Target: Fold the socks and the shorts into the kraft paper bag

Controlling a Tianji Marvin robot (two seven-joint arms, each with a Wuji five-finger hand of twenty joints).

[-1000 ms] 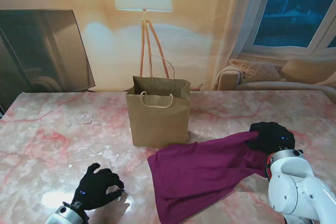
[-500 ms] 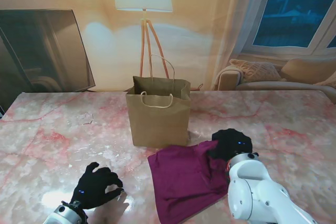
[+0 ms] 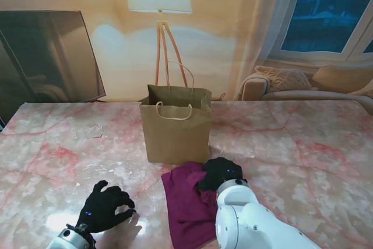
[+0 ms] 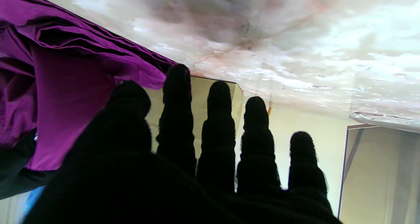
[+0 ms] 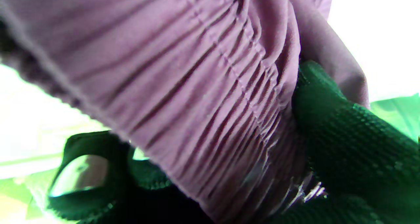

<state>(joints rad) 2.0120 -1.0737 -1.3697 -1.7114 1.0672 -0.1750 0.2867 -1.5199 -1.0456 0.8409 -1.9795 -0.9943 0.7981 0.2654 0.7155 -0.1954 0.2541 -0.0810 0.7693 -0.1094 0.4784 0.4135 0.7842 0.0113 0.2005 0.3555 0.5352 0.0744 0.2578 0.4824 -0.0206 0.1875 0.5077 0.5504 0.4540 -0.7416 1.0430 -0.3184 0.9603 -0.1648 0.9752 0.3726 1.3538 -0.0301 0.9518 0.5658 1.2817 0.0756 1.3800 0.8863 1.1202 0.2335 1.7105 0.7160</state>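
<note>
— Shorts [image 3: 187,202] first: where are they now?

— On the marble table [image 3: 303,144], just nearer to me than the kraft paper bag [image 3: 176,125], bunched into a narrow purple heap. A second ago they lay spread far out to the right; that whole right half has been carried across to the left and laid over the rest.

— So a fold has gone in?

— I judge so, one fold across the width. The cloth is much narrower than it was, though the top layer looks rumpled rather than flat.

— What is the right hand [image 3: 220,172] doing?

— It has swept leftward with the fabric and now sits over the heap's far corner, close by the bag's base. Its wrist view shows the gathered waistband pinched between gloved fingers [image 5: 344,132], so it is clamped on the shorts, not yet let go.

— And the left hand [image 3: 106,206]?

— Well apart, to the left, low over the table, fingers spread and holding nothing. It has barely moved.

— Socks?

— I cannot see any on the table; whether they are in the bag I cannot tell.

— What follows for the task?

— Probably release, smooth or fold again, then lift into the bag, which stands upright and open.
</note>
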